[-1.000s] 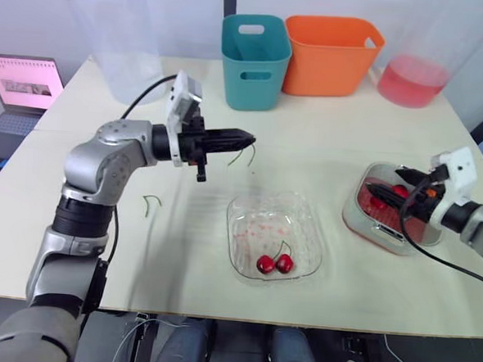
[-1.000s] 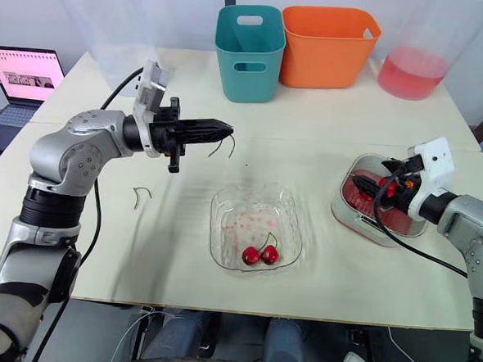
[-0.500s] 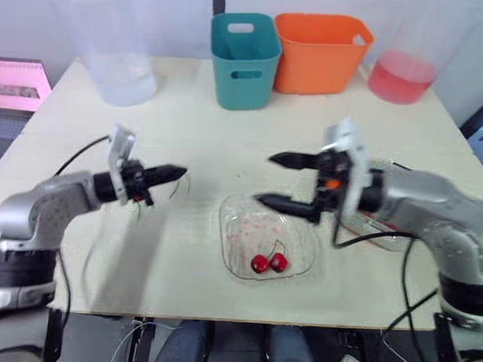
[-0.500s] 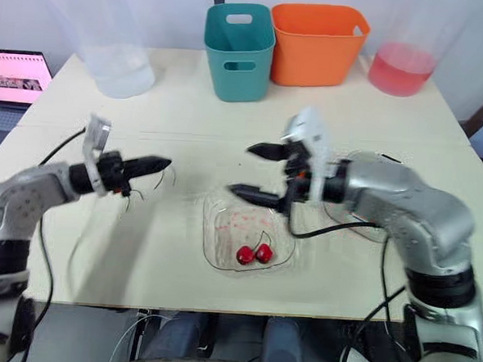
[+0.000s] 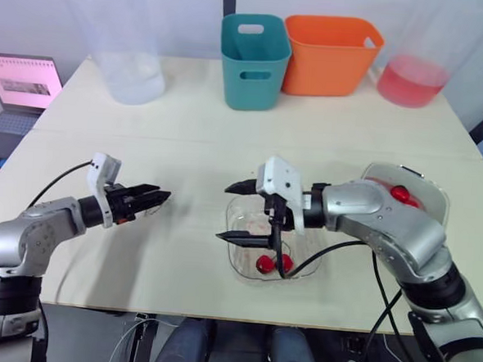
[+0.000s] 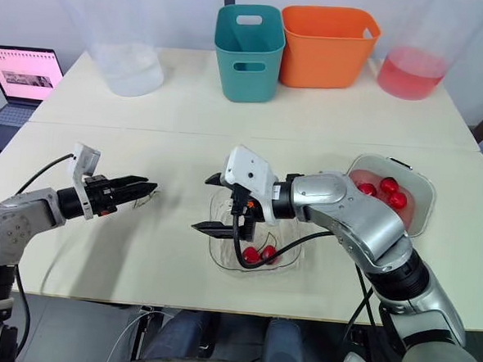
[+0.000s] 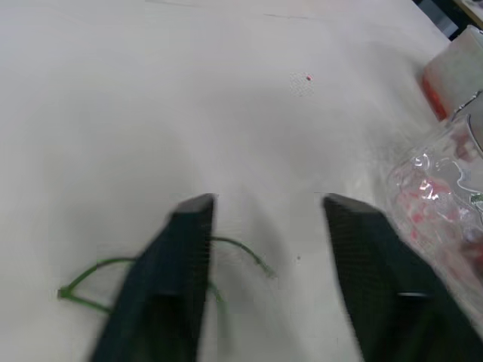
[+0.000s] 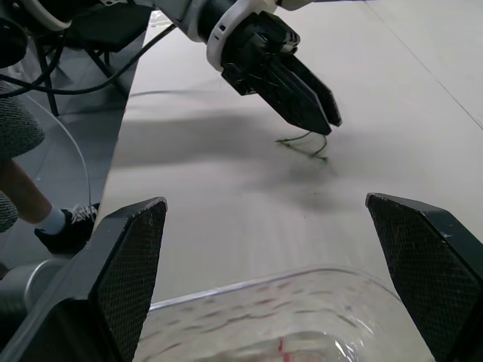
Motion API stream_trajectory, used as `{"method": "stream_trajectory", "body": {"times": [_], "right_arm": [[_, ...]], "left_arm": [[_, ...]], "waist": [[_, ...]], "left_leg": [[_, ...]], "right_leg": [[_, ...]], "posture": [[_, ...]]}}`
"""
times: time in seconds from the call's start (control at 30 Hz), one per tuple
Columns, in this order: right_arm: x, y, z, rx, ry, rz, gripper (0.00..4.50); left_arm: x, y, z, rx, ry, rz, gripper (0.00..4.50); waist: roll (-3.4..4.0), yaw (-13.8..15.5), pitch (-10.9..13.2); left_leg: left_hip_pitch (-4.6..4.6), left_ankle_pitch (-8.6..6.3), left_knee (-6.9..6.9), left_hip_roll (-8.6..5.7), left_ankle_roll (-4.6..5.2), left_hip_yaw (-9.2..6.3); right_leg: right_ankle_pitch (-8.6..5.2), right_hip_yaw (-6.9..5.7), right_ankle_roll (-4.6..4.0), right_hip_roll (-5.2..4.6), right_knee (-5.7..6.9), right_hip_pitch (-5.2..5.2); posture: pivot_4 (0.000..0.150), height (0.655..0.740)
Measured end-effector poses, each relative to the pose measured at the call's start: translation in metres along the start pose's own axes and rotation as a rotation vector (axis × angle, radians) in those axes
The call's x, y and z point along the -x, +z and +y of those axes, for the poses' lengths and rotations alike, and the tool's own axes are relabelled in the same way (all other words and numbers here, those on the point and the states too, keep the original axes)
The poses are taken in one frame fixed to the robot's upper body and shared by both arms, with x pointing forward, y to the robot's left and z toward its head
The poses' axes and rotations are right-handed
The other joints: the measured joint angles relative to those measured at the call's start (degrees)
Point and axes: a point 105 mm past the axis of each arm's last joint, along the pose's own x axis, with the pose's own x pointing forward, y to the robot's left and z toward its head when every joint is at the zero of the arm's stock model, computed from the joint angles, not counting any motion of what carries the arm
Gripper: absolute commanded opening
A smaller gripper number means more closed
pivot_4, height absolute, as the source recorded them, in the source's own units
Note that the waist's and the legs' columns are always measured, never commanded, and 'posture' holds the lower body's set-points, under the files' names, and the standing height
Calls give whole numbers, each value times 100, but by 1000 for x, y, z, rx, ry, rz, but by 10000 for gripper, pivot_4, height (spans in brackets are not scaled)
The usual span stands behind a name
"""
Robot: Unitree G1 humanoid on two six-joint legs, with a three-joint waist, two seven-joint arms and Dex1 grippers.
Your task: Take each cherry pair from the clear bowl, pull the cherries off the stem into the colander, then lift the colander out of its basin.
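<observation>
Cherry pair (image 5: 271,264) hasn't moved: front of the clear bowl (image 5: 312,261), both cherries joined on the stem.

Right gripper (image 5: 235,212) was over at the colander 1.0 s ago. It now hangs over the bowl's left side with its fingers spread wide and nothing in them. One tip is above the far-left rim, the other by the near-left rim. The pair sits just right of the near finger, not touched.

Left gripper (image 5: 160,196) was raised mid-table a second ago, pinching a stem. It's now low over the table, well left of the bowl, with fingers parted and empty. Two bare green stems (image 7: 241,253) lie on the table under its tips.

Colander (image 5: 430,186) is at the right edge of the table, with loose cherries (image 6: 379,189) inside. Can't separate it from its basin here.

Far side unchanged: teal bin (image 5: 255,59), orange bin (image 5: 331,54).
</observation>
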Motion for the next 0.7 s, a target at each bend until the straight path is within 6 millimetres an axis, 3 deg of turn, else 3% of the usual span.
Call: {"method": "stream_trajectory", "body": {"times": [0.1, 0.27, 0.37, 0.47, 0.57, 0.7], "right_arm": [[11, 0, -11, -44, -44, 3, 45000], [44, -8, -32, -159, -147, 100, 45000], [70, -14, -36, -174, -179, 186, 45000], [92, -21, -34, -136, -172, 311, 45000], [92, -31, -25, -85, -86, 451, 45000], [76, -36, -13, -40, 44, 530, 45000]], "left_arm": [[9, 7, 2, -47, 12, 4, 28252], [32, 41, -1, -206, 23, -18, 28252], [36, 51, -29, -367, -67, 59, 28252], [31, 47, -72, -481, -251, 133, 28252], [24, 30, -111, -546, -453, 227, 28252], [17, 20, -136, -617, -580, 274, 28252]], "waist": [[0, -40, 0], [0, -18, 1], [1, 0, 2], [4, -20, 3], [9, -81, 5], [10, -76, 6]], "left_leg": [[0, -1, -3, 1, 2, 0], [-2, -6, -4, -1, 11, 4], [-5, -9, -6, -6, 15, 9], [-3, -15, -6, -3, 23, 23], [2, -15, -14, 10, 23, 39], [1, -14, -15, 22, 22, 42]], "right_leg": [[0, 1, 0, 1, 0, -4], [0, 5, 0, -1, -5, -2], [-1, 7, -1, -7, -15, 1], [-1, 15, 0, -6, -15, -1], [-1, 23, 1, 2, -10, -13], [0, 27, 0, 16, -4, -19]], "posture": [[1500, 7400], [1500, 7400], [1500, 7400], [1500, 7400], [1500, 7400], [1500, 7400]]}}
